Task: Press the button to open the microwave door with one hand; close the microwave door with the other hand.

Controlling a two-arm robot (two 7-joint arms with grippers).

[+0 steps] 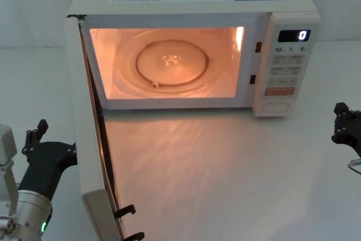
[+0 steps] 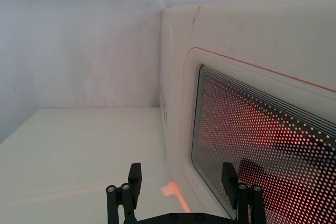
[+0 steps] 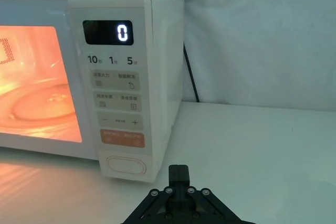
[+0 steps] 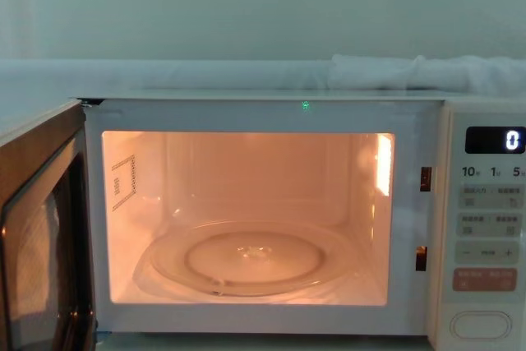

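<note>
The microwave door is swung wide open on its left hinge, sticking out toward the robot, cream with a thin pink outline around a dark dotted glass window. The cavity glows orange inside, and a clear round glass turntable sits on its floor. Over on the right, the control panel shows a lit "0" on the display, with small beige keys below, then a salmon-orange key, and at the very bottom the button, a wide cream oval with a pink rim.

The left gripper hangs just outside the open door near its window, fingers spread apart with nothing between them. The right gripper sits low over the white worktop, off to the right of the panel and clear of the button; can't tell whether it's open or closed. White cloth covers the wall behind.
</note>
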